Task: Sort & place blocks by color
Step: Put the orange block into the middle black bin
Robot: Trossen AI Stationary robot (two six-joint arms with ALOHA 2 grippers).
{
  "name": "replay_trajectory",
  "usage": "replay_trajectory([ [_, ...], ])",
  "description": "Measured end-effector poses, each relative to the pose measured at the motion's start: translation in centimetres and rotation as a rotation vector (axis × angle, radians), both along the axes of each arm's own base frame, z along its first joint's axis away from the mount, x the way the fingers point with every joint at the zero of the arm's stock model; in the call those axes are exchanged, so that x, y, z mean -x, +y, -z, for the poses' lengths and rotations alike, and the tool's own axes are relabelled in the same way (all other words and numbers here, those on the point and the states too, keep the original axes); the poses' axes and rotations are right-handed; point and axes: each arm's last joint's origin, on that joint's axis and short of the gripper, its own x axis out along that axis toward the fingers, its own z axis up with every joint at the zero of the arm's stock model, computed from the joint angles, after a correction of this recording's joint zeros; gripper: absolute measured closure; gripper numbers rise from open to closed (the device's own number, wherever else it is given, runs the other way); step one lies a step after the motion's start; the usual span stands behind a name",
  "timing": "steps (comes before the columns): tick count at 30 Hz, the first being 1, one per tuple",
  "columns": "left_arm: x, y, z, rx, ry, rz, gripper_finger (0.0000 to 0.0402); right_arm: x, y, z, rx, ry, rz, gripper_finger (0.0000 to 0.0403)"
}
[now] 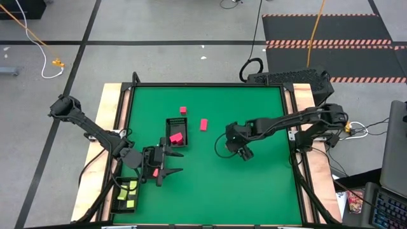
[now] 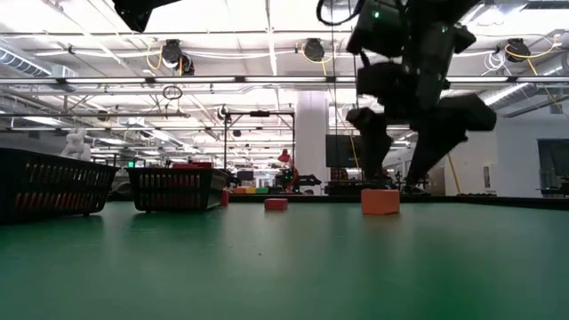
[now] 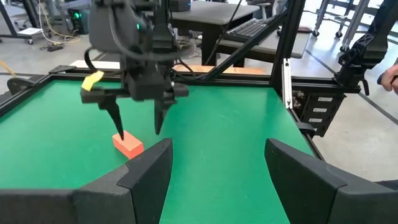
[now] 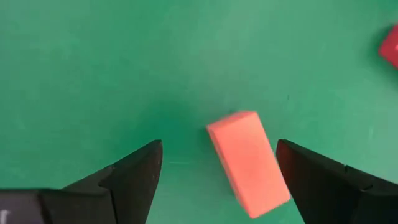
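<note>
Salmon block (image 4: 249,163) flat on green mat (image 1: 254,191), between right gripper (image 4: 217,174) fingers, jaws spread wide, not touching it. Two red blocks (image 1: 203,124) on mat beyond it, near black tray (image 1: 168,122) holding more red blocks. Left gripper (image 1: 166,164) beside that tray, jaws open, holding nothing. Yellow blocks (image 1: 129,193) in second tray (image 1: 117,198) at mat corner. No readable writing.

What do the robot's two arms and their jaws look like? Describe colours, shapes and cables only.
Both arms are dark, slim and jointed, with black cables looping beside them. The right gripper has two thin, pointed black jaws under a boxy body with a small green light. The left gripper has dark tapering jaws too.
</note>
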Motion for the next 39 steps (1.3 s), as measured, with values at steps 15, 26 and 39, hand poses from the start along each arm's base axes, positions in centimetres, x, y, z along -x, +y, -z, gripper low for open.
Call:
replay_trajectory([
  [15, 0.0, 0.0, 0.1, -0.002, 0.006, 0.000, 0.0147, 0.3, -0.5, 1.9, 0.096, 0.037, 0.008, 0.0144],
  [26, 0.0, 0.0, 0.0, -0.005, 0.004, 0.000, 0.0147, 1.9, -0.4, 3.9, 0.032, 0.030, 0.155, 0.0282],
  [39, 0.0, 0.4, -0.4, -0.167, -0.050, -0.137, 0.0147, 0.6, -0.2, -0.2, -0.161, -0.326, 0.422, 0.0282],
])
